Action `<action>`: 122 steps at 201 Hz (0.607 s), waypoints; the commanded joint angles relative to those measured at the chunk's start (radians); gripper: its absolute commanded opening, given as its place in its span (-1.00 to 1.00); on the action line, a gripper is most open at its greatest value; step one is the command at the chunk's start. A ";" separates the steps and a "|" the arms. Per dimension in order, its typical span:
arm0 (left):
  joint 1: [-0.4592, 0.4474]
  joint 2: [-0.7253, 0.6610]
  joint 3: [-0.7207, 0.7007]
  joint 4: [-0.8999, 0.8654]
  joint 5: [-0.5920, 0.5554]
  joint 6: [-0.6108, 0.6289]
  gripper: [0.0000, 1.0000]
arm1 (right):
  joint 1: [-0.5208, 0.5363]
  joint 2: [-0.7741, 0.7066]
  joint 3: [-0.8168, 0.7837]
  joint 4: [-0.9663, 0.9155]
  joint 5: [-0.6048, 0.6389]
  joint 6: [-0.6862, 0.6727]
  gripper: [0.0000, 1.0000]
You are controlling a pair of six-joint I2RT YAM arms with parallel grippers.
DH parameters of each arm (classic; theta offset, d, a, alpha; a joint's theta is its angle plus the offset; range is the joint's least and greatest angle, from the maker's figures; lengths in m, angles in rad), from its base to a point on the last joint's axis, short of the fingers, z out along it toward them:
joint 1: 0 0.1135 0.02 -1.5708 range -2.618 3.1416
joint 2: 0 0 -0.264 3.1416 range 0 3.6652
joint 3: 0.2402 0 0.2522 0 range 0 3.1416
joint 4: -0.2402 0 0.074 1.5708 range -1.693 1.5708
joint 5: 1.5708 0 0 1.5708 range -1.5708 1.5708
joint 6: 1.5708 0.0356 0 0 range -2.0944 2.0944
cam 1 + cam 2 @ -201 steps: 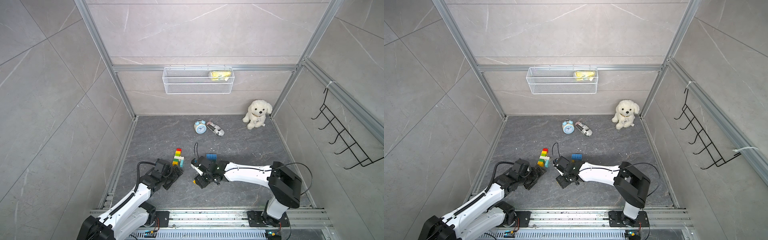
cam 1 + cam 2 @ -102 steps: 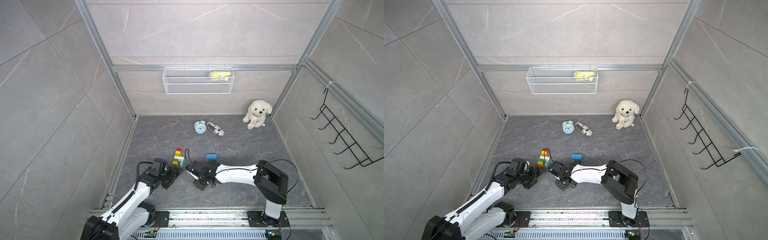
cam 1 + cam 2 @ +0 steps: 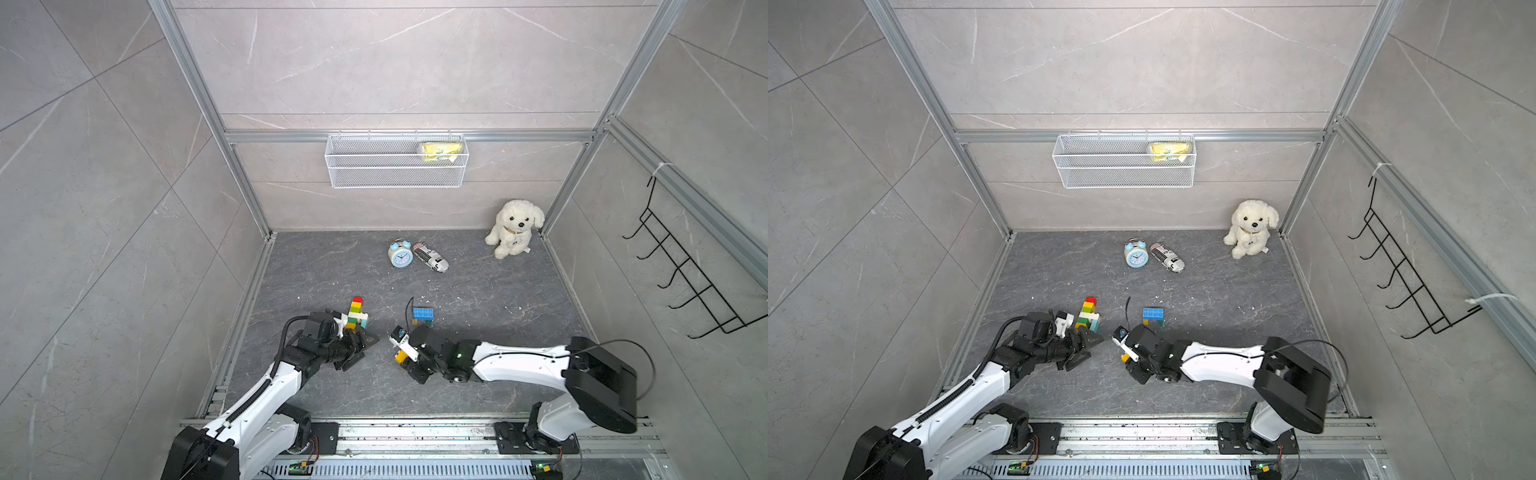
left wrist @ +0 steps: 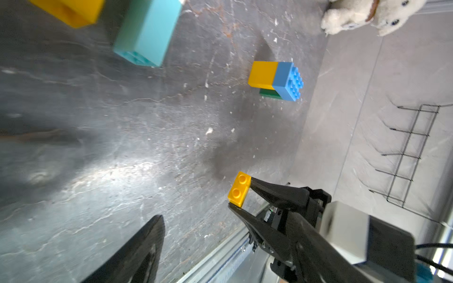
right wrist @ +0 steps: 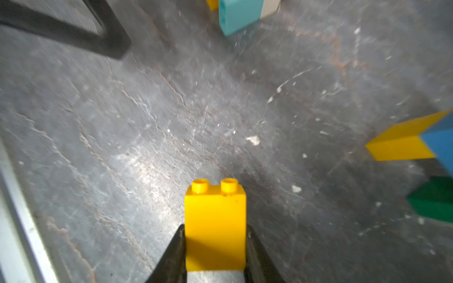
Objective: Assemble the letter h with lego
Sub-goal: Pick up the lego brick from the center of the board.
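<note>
Between the fingers of my right gripper [image 3: 400, 357] [image 5: 215, 231] sits a small yellow lego brick [image 3: 401, 356] [image 5: 215, 225] with its two studs pointing away from the wrist; the gripper is shut on it just above the floor. The left wrist view also shows this brick [image 4: 239, 189]. My left gripper [image 3: 362, 351] [image 3: 1088, 351] is open and empty, right beside a stack of lego [image 3: 356, 313] [image 3: 1089, 313] in red, yellow, green, light blue and white. A blue brick on yellow and green bricks [image 3: 423, 316] [image 4: 277, 80] stands beyond the right gripper.
At the back of the grey floor stand a blue alarm clock [image 3: 400, 254], a striped toy [image 3: 431, 257] and a white plush dog [image 3: 514, 232]. A wire basket [image 3: 397, 164] hangs on the back wall, a hook rack [image 3: 685, 286] on the right wall. White flecks dot the floor.
The right gripper's jaws have narrowed onto the yellow brick, and that arm's elbow has swung to the right. The left gripper's jaws have come in a little beside the stack.
</note>
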 commanded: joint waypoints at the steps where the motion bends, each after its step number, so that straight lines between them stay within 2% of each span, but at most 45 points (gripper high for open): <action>1: -0.016 -0.004 0.007 0.098 0.110 -0.029 0.62 | -0.025 -0.084 -0.064 0.173 -0.068 -0.010 -1.00; 17: -0.052 0.007 0.023 0.130 0.132 -0.043 0.60 | -0.041 -0.107 -0.086 0.197 -0.099 -0.009 -1.00; 58: -0.186 0.092 0.108 0.123 0.094 -0.030 0.52 | -0.062 -0.160 -0.138 0.262 -0.188 -0.015 -1.00; 95: -0.216 0.163 0.159 0.124 0.098 -0.024 0.38 | -0.066 -0.192 -0.156 0.268 -0.196 -0.019 -1.00; 122: -0.242 0.208 0.184 0.124 0.109 -0.022 0.16 | -0.066 -0.196 -0.153 0.263 -0.207 -0.020 -1.00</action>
